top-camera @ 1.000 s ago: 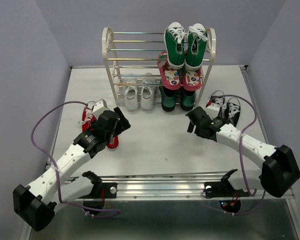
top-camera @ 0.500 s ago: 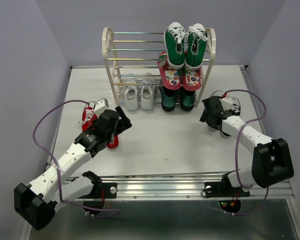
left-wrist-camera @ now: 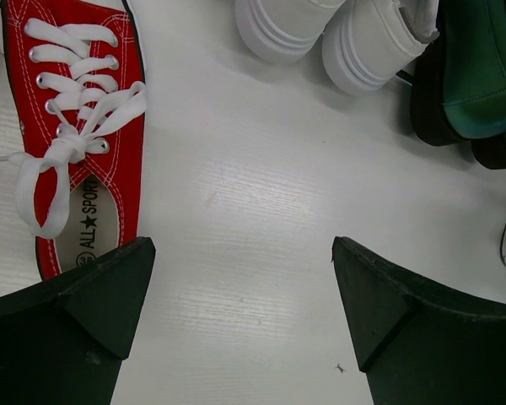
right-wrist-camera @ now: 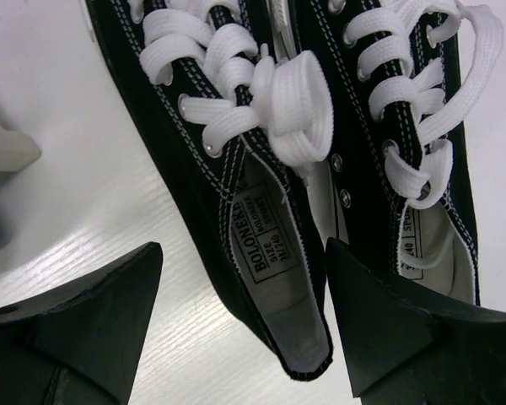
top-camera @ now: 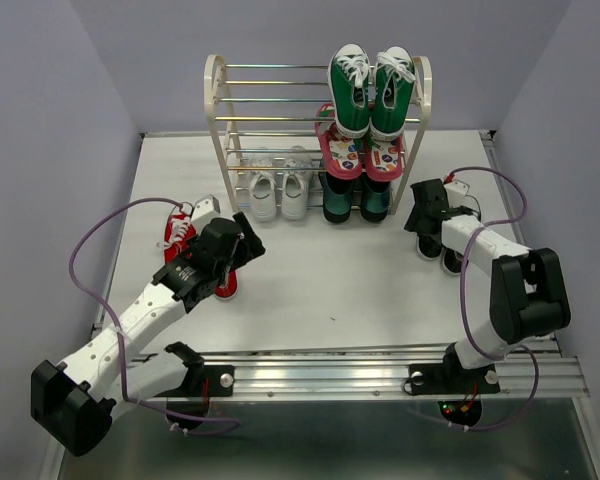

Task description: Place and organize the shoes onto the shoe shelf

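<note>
Just right of the shoe shelf [top-camera: 216, 110], our right gripper [right-wrist-camera: 243, 251] hangs with its jaws spread, straddling the heel of one black sneaker [right-wrist-camera: 236, 160] whose twin [right-wrist-camera: 405, 126] lies touching it. We judge that one finger could come down on the twin's laces or wedge between the two, so a close might pinch both or roll one over. Off the shelf's front left, our left gripper [left-wrist-camera: 243, 249] is likewise spread over bare table [left-wrist-camera: 253, 186], the red sneaker [left-wrist-camera: 84, 110] at one fingertip, not between the two; closing there would catch nothing. White sneakers [top-camera: 278, 195] sit at the shelf's foot, and its thin rods could let a crookedly set sole slip through
</note>
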Controlling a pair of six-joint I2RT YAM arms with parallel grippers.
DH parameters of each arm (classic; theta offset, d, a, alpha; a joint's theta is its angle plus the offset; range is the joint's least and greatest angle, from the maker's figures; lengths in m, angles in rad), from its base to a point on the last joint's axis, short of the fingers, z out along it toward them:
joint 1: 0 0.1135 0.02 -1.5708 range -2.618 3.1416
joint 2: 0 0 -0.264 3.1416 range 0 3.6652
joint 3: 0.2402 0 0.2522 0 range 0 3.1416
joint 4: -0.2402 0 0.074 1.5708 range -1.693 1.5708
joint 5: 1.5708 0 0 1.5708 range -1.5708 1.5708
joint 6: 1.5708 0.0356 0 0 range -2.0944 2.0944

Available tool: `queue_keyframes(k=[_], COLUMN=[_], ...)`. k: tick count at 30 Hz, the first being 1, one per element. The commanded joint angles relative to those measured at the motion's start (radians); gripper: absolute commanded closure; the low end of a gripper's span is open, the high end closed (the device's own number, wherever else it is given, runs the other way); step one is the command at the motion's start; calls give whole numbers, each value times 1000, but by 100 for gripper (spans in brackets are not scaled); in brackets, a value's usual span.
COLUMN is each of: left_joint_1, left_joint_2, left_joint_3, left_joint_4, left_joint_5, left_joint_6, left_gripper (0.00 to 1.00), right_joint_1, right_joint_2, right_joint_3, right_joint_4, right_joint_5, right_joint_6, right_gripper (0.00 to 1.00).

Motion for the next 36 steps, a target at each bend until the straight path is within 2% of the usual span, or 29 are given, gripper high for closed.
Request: queue_keyframes(k=[1, 5, 6, 8, 9, 15, 18, 22, 25, 26, 29, 30, 32, 36], left_joint_1=[3, 3, 3, 3, 3, 1, 1, 3, 3, 1, 4, 3, 4, 4], left_joint_2=[4, 4, 4, 4, 4, -9, -19, -22, -13, -10, -6, -7, -10, -15], left_joint_3=[14, 18, 18, 18, 20, 18, 15, 8, 8, 8, 9, 9, 8, 6], left_joint_4=[27, 28, 28, 28, 27, 24, 27, 45, 48, 45, 41, 39, 38, 35], left_joint_5=[-14, -14, -14, -12, -12, -11, -9, 8, 20, 25, 31, 32, 35, 40], left_joint_6=[23, 24, 23, 24, 24, 20, 21, 30, 35, 40, 47, 52, 57, 63], left_gripper=[1, 1, 1, 1, 1, 1, 1, 1, 1, 1, 1, 1, 1, 1], right_joint_1=[-19, -28, -28, -28, -28, -28, -28, 3, 153, 259, 407, 494, 573, 731], right_joint_2=[0, -6, -3, 5, 5, -37, -86, -210, -264, -268, -264, -261, -226, -100], right_joint_3=[-3, -33, -38, -40, -40, -59, -84, -156, -187, -190, -185, -187, -181, -80], right_joint_4=[44, 44, 45, 45, 47, 55, 55, 35, -43, -97, -155, -157, -143, -46], right_joint_5=[15, 25, 29, 31, 31, 2, -49, -233, -204, -178, -176, -185, -195, -205], right_joint_6=[-4, 12, 15, 15, 15, 7, 9, 16, 87, 146, 269, 348, 437, 463], right_gripper=[17, 18, 28, 37, 54, 99, 99, 99, 99, 99, 99, 99, 99, 99])
